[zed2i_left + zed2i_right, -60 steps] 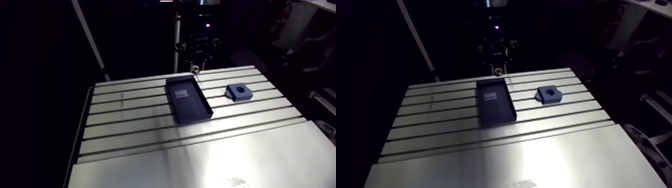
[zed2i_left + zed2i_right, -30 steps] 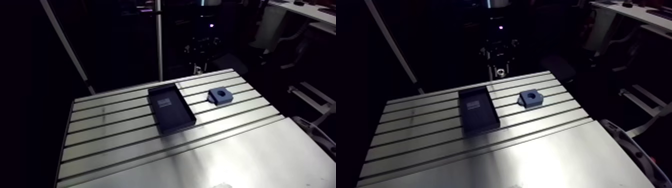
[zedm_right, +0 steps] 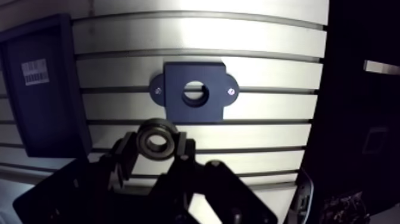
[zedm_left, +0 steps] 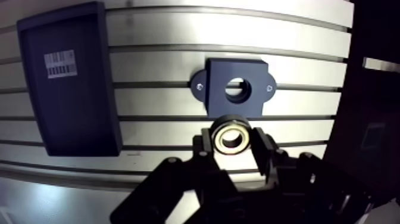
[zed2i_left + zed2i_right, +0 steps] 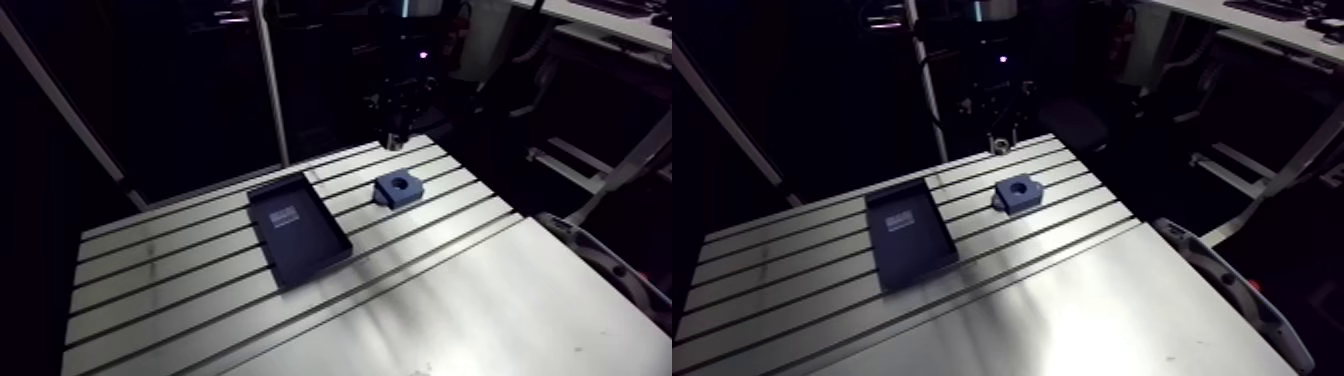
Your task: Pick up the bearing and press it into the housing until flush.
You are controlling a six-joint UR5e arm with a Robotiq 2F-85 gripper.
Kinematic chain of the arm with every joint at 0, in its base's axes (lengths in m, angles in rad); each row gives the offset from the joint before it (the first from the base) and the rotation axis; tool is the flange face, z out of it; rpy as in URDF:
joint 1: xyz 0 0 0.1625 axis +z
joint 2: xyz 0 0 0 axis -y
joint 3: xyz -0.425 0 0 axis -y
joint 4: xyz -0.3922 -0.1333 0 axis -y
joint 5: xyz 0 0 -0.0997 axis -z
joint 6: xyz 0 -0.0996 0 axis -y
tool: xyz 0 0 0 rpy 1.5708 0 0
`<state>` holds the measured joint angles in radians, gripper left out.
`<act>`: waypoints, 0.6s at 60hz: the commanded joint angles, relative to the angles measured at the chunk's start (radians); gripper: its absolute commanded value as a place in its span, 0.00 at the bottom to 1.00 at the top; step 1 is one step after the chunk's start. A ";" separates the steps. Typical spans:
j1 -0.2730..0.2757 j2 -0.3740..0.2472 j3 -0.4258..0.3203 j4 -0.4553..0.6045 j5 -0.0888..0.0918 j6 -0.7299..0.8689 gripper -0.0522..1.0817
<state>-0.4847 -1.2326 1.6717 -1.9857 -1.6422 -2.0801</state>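
Jaws clamped on the bearing (image 4: pixel 231 136), near the housing (image 4: pixel 216 90); next, probably, line it over the hole (image 4: pixel 237 89) and press.

- We take this for a robotics lab or a machine workshop rather than a home or an office.
- The bench (image 5: pixel 480 300) is a bare aluminium plate with long parallel slots running across it.
- On it lies a dark, shallow tray (image 5: pixel 298 240) with a white barcode label (image 4: pixel 61 64) on its floor.
- At about two o'clock from the tray sits a blue machined housing (image 5: pixel 398 188) with a round bore and a lug on each side.
- A black robot gripper (image 4: pixel 233 144) has a steel bearing (image 4: pixel 231 134) clamped between its fingers above the bench.
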 commanded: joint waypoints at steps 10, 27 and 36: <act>-0.042 0.017 0.028 -0.020 0.006 0.005 0.65; -0.042 0.037 0.051 -0.052 0.008 -0.001 0.65; -0.043 0.046 0.058 -0.077 0.008 0.005 0.65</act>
<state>-0.5260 -1.1982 1.7159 -2.0362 -1.6339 -2.0800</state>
